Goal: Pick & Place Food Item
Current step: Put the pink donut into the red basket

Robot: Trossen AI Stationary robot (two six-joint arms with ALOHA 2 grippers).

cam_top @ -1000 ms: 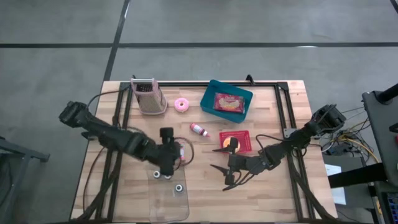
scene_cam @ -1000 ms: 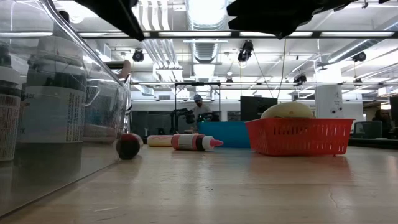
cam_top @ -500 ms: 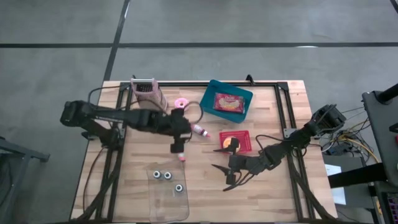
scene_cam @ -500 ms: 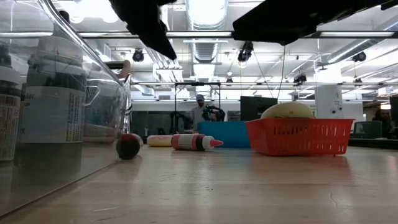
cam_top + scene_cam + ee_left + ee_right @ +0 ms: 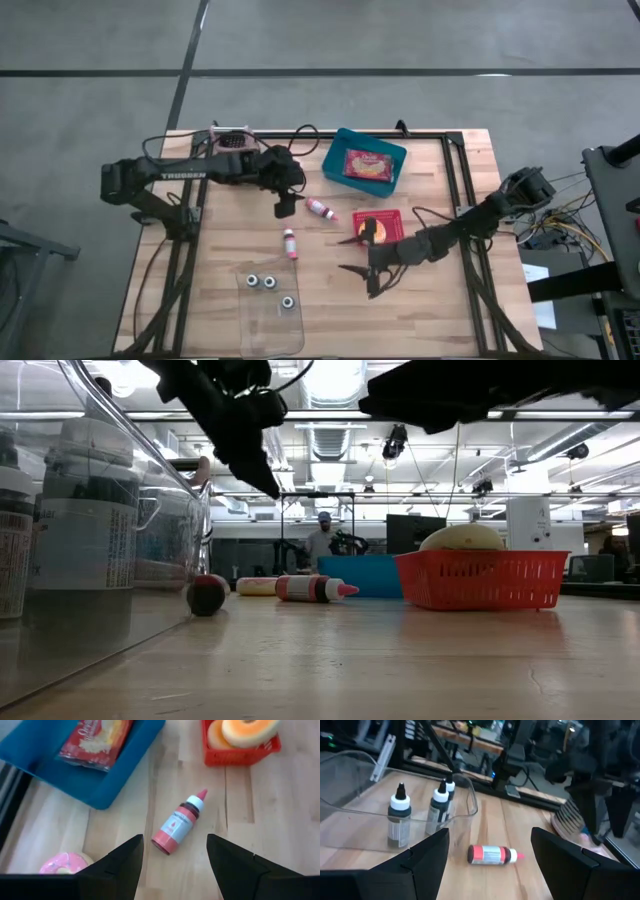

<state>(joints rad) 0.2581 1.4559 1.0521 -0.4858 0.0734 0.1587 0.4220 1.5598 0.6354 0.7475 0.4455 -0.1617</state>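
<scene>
My left gripper (image 5: 283, 207) hangs open, pointing steeply down, above a red bottle (image 5: 177, 826) that lies on its side on the table. Its fingers stay well above the bottle without touching it. A pink donut (image 5: 64, 864) lies just beside the bottle. A blue bin (image 5: 365, 160) holds a red snack packet (image 5: 95, 741). A red basket (image 5: 380, 228) holds an orange-iced donut (image 5: 248, 729). My right gripper (image 5: 357, 256) waits open, nearly level, beside the basket's near left corner and holds nothing.
A second small bottle (image 5: 290, 243) lies on the table nearer the front. A clear tub (image 5: 272, 312) with upright bottles (image 5: 400, 817) stands at the near edge. A grater (image 5: 232, 140) shows at the far left, partly behind my left arm.
My left gripper has swung from beside the clear tub toward the table's far edge and somewhat right. It now hangs over the red bottle near the pink donut. It has stayed open. The small bottle it was over lies where it was.
</scene>
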